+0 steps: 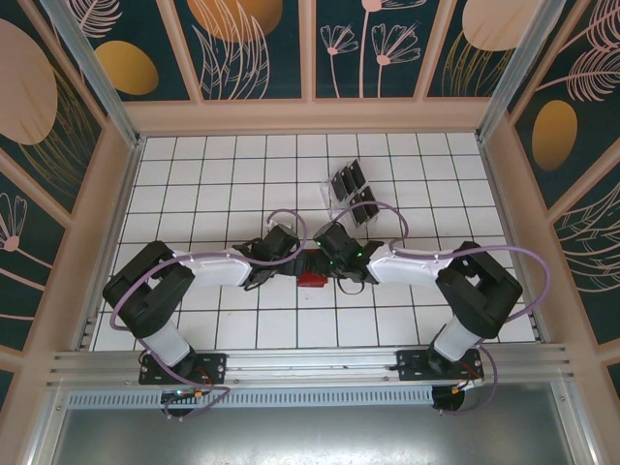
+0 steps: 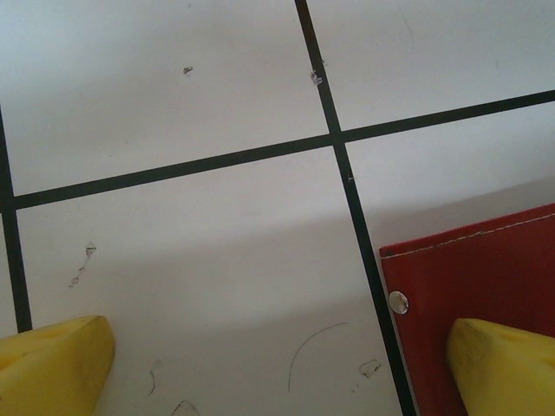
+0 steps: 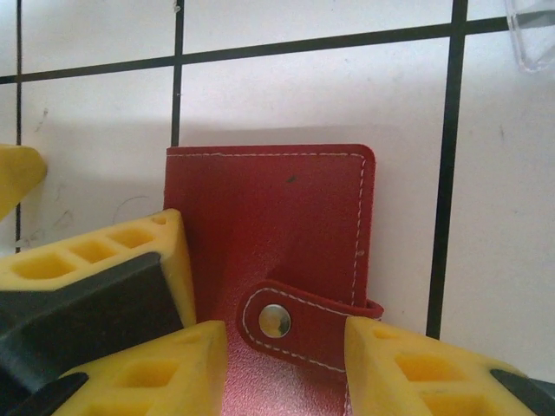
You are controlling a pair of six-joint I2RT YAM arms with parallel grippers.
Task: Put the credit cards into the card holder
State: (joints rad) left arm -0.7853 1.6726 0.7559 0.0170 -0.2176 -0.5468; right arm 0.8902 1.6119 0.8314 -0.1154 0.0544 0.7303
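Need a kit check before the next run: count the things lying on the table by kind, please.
Red wallet: 1
Clear rack: 1
Black cards: about 4, standing in the rack, too small for a sure count
Total: about 6

1. One wallet (image 3: 277, 225), red.
2. One rack (image 1: 332, 206), clear plastic.
3. Black cards (image 1: 349, 180) in that rack: I make out at least four, but from here they are too small for a sure count.
4. Two arms: the left arm (image 1: 194, 271) and the right arm (image 1: 436, 271).
5. Two grippers: the left gripper (image 2: 277, 373) and the right gripper (image 3: 286, 373), each with two yellow fingers (image 2: 52, 364).
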